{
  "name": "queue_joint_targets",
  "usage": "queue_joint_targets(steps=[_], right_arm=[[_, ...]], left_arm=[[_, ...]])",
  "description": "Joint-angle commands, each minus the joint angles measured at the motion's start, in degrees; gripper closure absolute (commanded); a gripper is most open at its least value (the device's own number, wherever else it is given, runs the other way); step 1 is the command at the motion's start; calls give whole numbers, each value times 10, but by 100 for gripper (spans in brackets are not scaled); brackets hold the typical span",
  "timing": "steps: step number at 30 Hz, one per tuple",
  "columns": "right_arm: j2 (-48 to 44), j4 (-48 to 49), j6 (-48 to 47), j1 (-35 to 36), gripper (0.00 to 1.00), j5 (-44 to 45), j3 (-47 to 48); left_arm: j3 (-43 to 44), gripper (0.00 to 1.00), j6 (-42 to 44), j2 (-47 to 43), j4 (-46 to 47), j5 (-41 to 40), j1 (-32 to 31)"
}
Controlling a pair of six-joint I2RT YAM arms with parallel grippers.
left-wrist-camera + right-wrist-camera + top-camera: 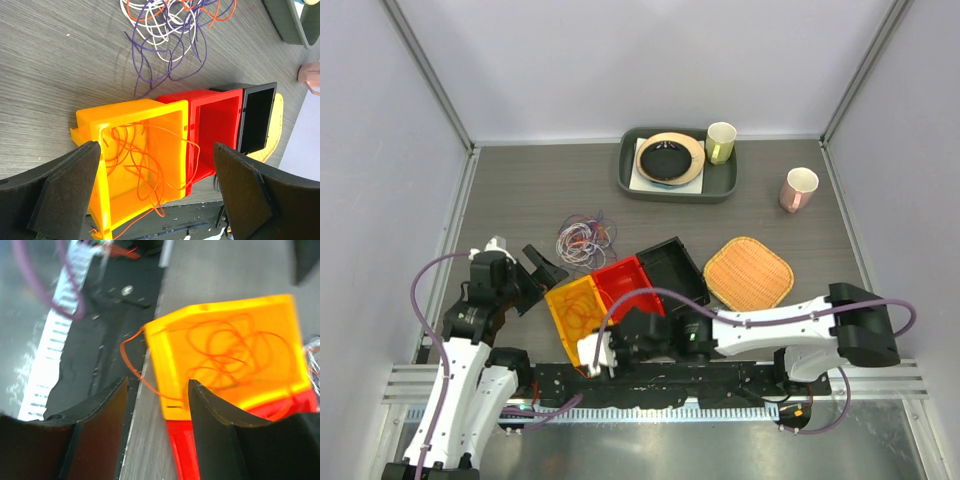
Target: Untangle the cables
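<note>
Tangle of cables [584, 240], purple, white and orange-red, loose on the table [520, 190] just beyond a row of three open bins. Yellow bin [570, 310], red bin [625, 283] and black bin [675, 265] side by side, walls touching. Inside the yellow bin, one separate orange cable [131, 150] in loose loops, one end draped over the wall nearest the table's front edge.

Left gripper [542, 268]: spread wide, holding nothing, just beside the yellow bin and facing it.

Right gripper [592, 352]: likewise spread and empty, above the near corner of the yellow bin. Draped cable end between the fingers [100, 430] in the blurred wrist view, perhaps touching neither.

Woven mat [748, 272] just right of the black bin. Grey tray [625, 175] with a plate [670, 158] at the far side, well apart.
</note>
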Motion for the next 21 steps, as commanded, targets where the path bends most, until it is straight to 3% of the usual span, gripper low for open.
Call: queue_joint_targets(steps=[1, 6, 21], right_arm=[[66, -5, -183, 63, 43, 5, -13], [134, -22, -215, 78, 43, 45, 17], [172, 19, -272, 76, 47, 105, 14]], left_arm=[[13, 0, -5, 0, 0, -16, 1], [17, 0, -1, 6, -4, -15, 1], [17, 0, -3, 5, -3, -23, 1]])
